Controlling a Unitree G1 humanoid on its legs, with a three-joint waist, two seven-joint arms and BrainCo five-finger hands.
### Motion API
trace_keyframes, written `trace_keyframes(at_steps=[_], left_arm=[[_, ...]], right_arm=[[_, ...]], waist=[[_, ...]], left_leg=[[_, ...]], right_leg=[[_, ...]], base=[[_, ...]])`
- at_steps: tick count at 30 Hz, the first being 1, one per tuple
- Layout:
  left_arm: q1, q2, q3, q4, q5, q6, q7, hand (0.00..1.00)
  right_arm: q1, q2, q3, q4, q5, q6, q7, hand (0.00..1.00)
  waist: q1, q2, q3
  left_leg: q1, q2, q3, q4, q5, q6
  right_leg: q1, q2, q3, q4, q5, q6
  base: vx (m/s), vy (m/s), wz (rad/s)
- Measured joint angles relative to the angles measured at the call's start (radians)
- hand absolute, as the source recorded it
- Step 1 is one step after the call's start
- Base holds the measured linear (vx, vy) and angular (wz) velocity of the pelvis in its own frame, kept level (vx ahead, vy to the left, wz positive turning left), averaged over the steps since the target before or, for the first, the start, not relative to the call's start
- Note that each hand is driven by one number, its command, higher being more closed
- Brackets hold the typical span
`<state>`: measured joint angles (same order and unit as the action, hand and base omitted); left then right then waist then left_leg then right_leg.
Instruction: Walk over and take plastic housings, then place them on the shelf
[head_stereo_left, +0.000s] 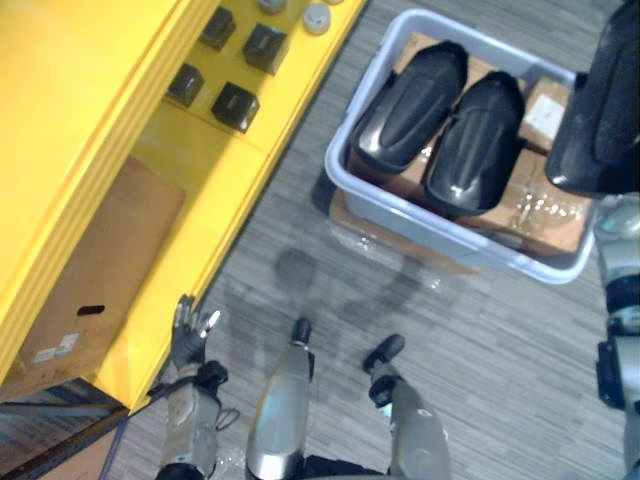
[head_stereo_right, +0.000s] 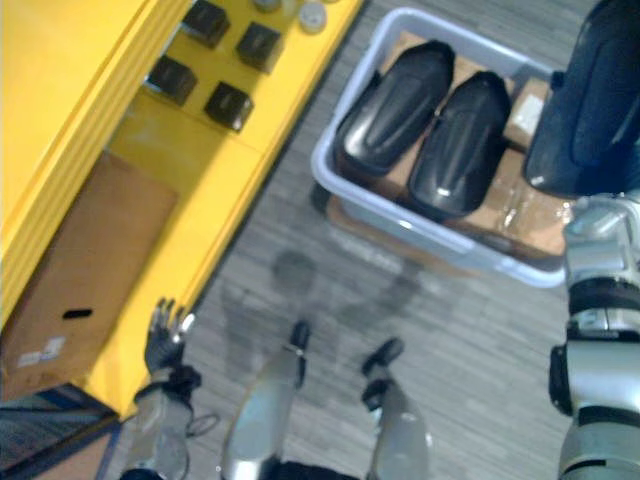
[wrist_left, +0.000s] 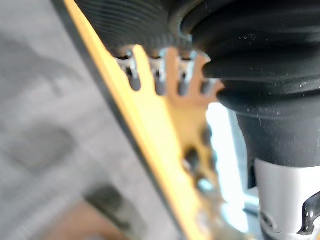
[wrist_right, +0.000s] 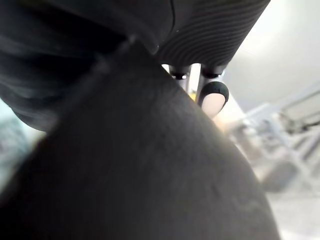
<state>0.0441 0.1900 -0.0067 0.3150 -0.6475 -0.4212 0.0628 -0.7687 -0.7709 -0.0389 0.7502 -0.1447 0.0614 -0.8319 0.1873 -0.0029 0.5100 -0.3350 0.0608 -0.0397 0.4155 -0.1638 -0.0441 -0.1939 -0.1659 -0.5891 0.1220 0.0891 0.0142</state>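
Now one housing (head_stereo_left: 600, 100) is up at the right edge of the frame, over the bin (head_stereo_left: 440, 238), at the end of the right arm. It is a big, black, shiny shell. It looks hard and stiff. I think it is light, because it is hollow plastic. The smooth round back could slip, so the rim or the thin end is the best place to hold it. It will not squash, but a drop could crack or scratch it.

The right hand (wrist_right: 214, 92) has this housing. In the right wrist view the black shell sits right against the hand, and the fingers look curled over its rim.

Two other housings (head_stereo_left: 410, 105) lie side by side in the bin, on brown boxes (head_stereo_left: 545, 215), in the upper middle. The yellow shelf (head_stereo_left: 90, 90) fills the upper left.

The left hand (head_stereo_left: 188, 340) is at the lower left, just beside the shelf edge. Its fingers are spread and it holds nothing.
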Motion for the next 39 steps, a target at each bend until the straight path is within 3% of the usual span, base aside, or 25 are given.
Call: trace_keyframes(at_steps=[1, 2, 3, 6, 8, 11, 17, 20, 24, 30, 39], left_arm=[[0.002, 0.001, -0.001, -0.022, 0.0, 0.014, -0.01, 0.0], [0.004, 0.004, -0.014, -0.053, 0.0, 0.042, -0.044, 0.0], [0.004, 0.012, -0.031, -0.077, 0.001, 0.071, -0.073, 0.0], [-0.019, 0.035, -0.12, -0.138, 0.066, 0.153, -0.111, 0.0], [-0.033, 0.027, -0.15, -0.17, 0.067, 0.2, -0.124, 0.0], [-0.075, 0.013, -0.171, -0.201, 0.066, 0.261, -0.131, 0.0], [-0.186, -0.019, -0.222, -0.226, 0.054, 0.325, -0.136, 0.0], [-0.236, -0.043, -0.262, -0.226, 0.016, 0.329, -0.148, 0.0], [-0.277, -0.068, -0.302, -0.242, -0.006, 0.329, -0.153, 0.0], [-0.276, -0.076, -0.321, -0.258, -0.023, 0.368, -0.151, 0.0], [-0.275, -0.08, -0.332, -0.258, -0.043, 0.38, -0.155, 0.0]], right_arm=[[0.024, 0.017, -0.01, -0.044, -0.012, -0.003, -0.004, 1.0], [0.074, 0.061, -0.021, -0.128, -0.04, -0.015, -0.018, 1.0], [0.133, 0.102, -0.02, -0.215, -0.07, -0.026, -0.022, 1.0], [0.279, 0.199, -0.02, -0.402, -0.175, -0.064, -0.022, 1.0], [0.351, 0.255, -0.02, -0.485, -0.231, -0.081, -0.021, 1.0], [0.419, 0.322, -0.017, -0.574, -0.312, -0.125, -0.017, 1.0], [0.446, 0.36, 0.036, -0.664, -0.349, -0.222, 0.032, 1.0], [0.448, 0.388, 0.093, -0.664, -0.382, -0.282, 0.071, 1.0], [0.46, 0.428, 0.153, -0.663, -0.386, -0.321, 0.1, 1.0], [0.474, 0.464, 0.18, -0.657, -0.386, -0.34, 0.124, 1.0], [0.492, 0.48, 0.262, -0.592, -0.404, -0.35, 0.159, 1.0]], waist=[[-0.008, -0.009, -0.005], [-0.016, -0.034, -0.025], [-0.024, -0.06, -0.066], [-0.048, -0.104, -0.136], [-0.064, -0.111, -0.199], [-0.091, -0.1, -0.27], [-0.113, -0.068, -0.343], [-0.123, -0.058, -0.367], [-0.134, -0.057, -0.369], [-0.136, -0.052, -0.392], [-0.144, -0.036, -0.42]], left_leg=[[0.013, 0.0, 0.002, -0.007, 0.0, 0.0], [0.038, 0.002, 0.018, -0.026, 0.0, 0.0], [0.044, 0.006, 0.033, -0.038, 0.0, -0.001], [0.119, 0.005, 0.059, -0.093, 0.0, -0.001], [0.152, 0.001, 0.077, -0.127, 0.0, -0.001], [0.211, -0.005, 0.097, -0.174, 0.003, -0.003], [0.299, -0.008, 0.137, -0.251, 0.014, -0.011], [0.33, -0.011, 0.16, -0.271, 0.014, -0.011], [0.354, -0.016, 0.159, -0.281, 0.016, -0.007], [0.354, -0.023, 0.158, -0.288, 0.028, 0.0], [0.353, -0.024, 0.156, -0.304, 0.045, 0.001]], right_leg=[[0.012, 0.002, 0.001, -0.006, 0.001, 0.001], [0.023, 0.004, 0.013, -0.017, 0.002, 0.003], [0.023, 0.01, 0.023, -0.035, 0.006, 0.007], [0.079, 0.018, 0.039, -0.083, 0.015, 0.015], [0.099, 0.018, 0.044, -0.102, 0.018, 0.019], [0.143, 0.021, 0.054, -0.142, 0.026, 0.03], [0.195, 0.033, 0.088, -0.202, 0.05, 0.033], [0.203, 0.031, 0.108, -0.202, 0.052, 0.036], [0.222, 0.027, 0.109, -0.202, 0.053, 0.039], [0.222, 0.02, 0.105, -0.203, 0.055, 0.042], [0.22, 0.021, 0.098, -0.212, 0.059, 0.037]], base=[[0.03, 0.001, -0.11], [0.04, 0.008, -0.25], [0.05, 0.014, -0.26], [0.08, 0.026, -0.2], [0.1, 0.046, -0.16], [0.1, 0.053, -0.12], [0.07, 0.062, -0.19], [0.02, 0.081, -0.19], [-0.02, 0.077, -0.02], [-0.05, 0.044, 0.03], [-0.06, 0.025, 0.01]])
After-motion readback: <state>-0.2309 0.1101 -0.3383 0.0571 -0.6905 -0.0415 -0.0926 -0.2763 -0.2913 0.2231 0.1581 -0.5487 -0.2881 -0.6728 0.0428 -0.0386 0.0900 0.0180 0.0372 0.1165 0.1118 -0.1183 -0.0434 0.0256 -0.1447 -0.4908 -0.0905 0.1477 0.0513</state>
